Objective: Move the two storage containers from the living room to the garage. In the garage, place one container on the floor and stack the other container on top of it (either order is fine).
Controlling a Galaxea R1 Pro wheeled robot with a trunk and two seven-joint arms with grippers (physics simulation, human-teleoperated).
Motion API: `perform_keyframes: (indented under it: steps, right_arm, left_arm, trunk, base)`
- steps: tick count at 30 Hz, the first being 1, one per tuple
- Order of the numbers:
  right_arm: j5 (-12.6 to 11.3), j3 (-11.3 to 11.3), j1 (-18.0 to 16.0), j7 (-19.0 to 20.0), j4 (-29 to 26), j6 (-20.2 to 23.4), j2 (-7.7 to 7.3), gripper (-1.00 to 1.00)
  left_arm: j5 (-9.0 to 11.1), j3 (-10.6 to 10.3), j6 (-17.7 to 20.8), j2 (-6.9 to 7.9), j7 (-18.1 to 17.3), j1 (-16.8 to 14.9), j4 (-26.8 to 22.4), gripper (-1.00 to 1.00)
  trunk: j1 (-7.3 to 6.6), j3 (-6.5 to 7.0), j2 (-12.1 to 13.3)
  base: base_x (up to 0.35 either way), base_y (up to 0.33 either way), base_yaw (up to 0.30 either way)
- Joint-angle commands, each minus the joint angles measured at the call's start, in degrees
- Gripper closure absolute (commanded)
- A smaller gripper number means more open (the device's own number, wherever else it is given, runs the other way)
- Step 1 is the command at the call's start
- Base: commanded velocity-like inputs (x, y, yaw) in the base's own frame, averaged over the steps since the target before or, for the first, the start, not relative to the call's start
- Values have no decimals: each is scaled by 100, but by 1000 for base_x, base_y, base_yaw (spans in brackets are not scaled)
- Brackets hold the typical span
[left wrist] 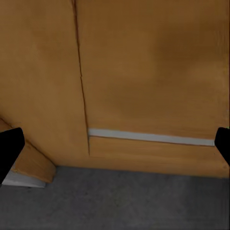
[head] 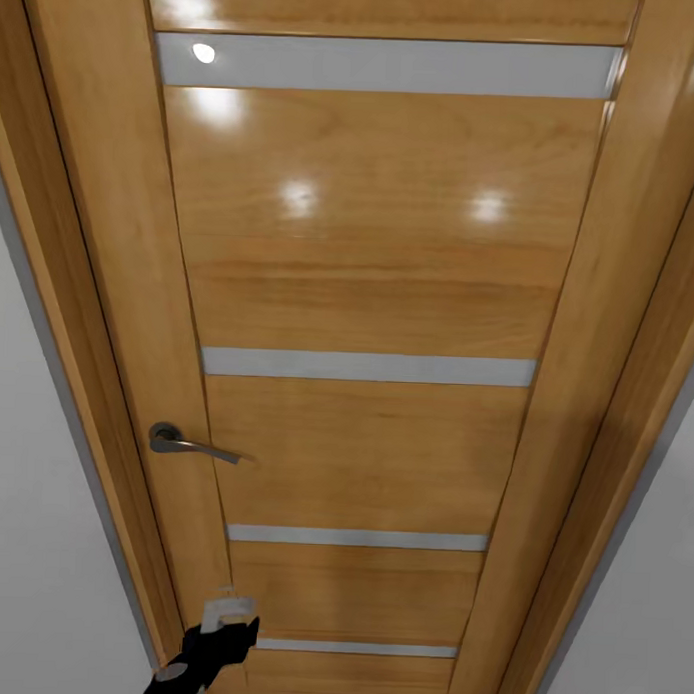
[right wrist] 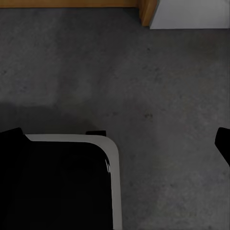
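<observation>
A closed wooden door point(head: 373, 318) is seen close ahead in the head view, set in a matching frame point(head: 84, 278) with pale wall point(head: 30, 536) on both sides. Four grey horizontal strips cross the door, and a metal lever handle point(head: 189, 443) sits at its left edge. The left tool point(head: 222, 623) is seen low beside the frame's foot, near the door; its fingers point(left wrist: 9, 148) appear far apart at both edges of the left wrist view, with nothing between them. The floor point(left wrist: 134, 201), dark grey and speckled, is met by the door's bottom edge. In the right wrist view, open floor lies under the right tool point(right wrist: 120, 148), whose fingers are spread wide and empty, above a dark, grey-rimmed part of the robot's base point(right wrist: 112, 177). The frame's foot is in sight at that view's edge.
</observation>
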Motion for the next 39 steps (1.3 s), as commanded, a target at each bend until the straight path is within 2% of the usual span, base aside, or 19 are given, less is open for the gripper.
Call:
perform_keyframes:
  steps: [1,8,13,16,23,25,27,28,30,37,39]
  right_arm:
    - [-58,0,-4,49,8,-24,-1,-100]
    - [-49,-4,-12,48,-57,-17,-1,-100]
    - [-42,-5,-13,48,-79,-14,-1,-100]
    - [-40,1,-13,48,-85,-15,-1,-100]
    - [-22,8,-13,55,-90,-12,-1,-100]
    - [-16,18,-13,58,-91,-14,-1,-100]
    - [-14,20,-13,62,-91,-15,-1,-100]
    - [-14,21,-13,64,-90,-15,-1,-100]
    - [-13,21,-13,65,-90,-14,-1,-100]
    - [-13,26,-13,66,-91,-9,-1,-100]
    - [-13,26,-13,66,-91,-9,-1,-100]
  left_arm:
    - [1,12,70,-15,5,-61,-23,-100]
    - [9,12,446,-60,20,-628,-62,-100]
    - [12,12,483,-95,7,-972,-50,-100]
    - [10,12,502,-163,-3,-1223,-22,-100]
    - [9,20,517,-197,-5,-1583,99,-100]
    - [66,27,513,-199,-5,-1802,290,-100]
    - [254,28,510,-196,-2,-1980,476,-100]
    - [434,29,506,-190,3,-2176,668,-100]
    - [514,29,508,-189,3,-2343,821,-100]
    - [591,29,517,-209,8,-2893,1415,-100]
    - [593,29,517,-211,11,-3102,1730,-100]
  trunk:
    - [0,-6,-4]
    - [0,-6,-4]
    - [0,-6,-4]
    - [0,-6,-4]
    - [0,-6,-4]
    - [0,-6,-4]
    - [0,-6,-4]
    - [0,-6,-4]
    - [0,-6,-4]
    - [0,-6,-4]
    - [0,-6,-4]
  base:
    - [0,0,0]
    - [0,0,0]
    - [0,0,0]
    - [0,0,0]
    - [0,0,0]
    - [0,0,0]
    - [0,0,0]
    - [0,0,0]
    - [0,0,0]
    - [0,0,0]
    - [0,0,0]
